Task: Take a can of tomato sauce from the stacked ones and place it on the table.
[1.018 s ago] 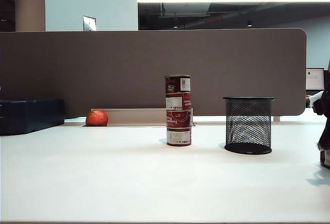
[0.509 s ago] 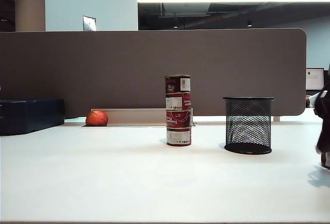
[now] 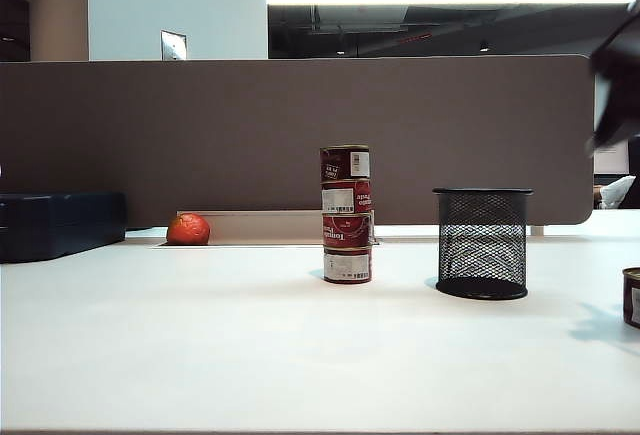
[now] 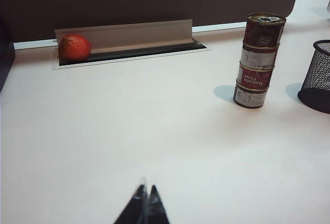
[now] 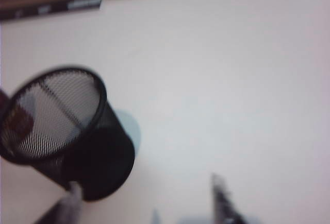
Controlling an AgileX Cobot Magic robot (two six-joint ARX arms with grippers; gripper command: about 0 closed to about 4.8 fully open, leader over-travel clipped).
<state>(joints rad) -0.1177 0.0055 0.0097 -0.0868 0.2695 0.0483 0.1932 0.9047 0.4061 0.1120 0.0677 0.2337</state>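
Right end effector [image 3: 620, 85] is hanging blurred above the released can of tomato sauce [image 3: 632, 297] on the worktop [image 3: 250, 355]. Left end effector [image 4: 144, 208] is showing tips pressed together. Right wrist view is showing fingers [image 5: 223, 195] spread, beside the mesh cup [image 5: 62, 126].

Open table [image 3: 200, 345] in front, stack [image 3: 346, 214] and mesh cup [image 3: 482, 243] (close together) mid-table

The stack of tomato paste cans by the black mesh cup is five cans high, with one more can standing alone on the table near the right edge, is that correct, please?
Not quite: the stack of tomato paste cans is four cans high, not five, as the exterior view shows. The rest holds: it stands by the black mesh cup, and one more can stands alone on the table at the right edge.
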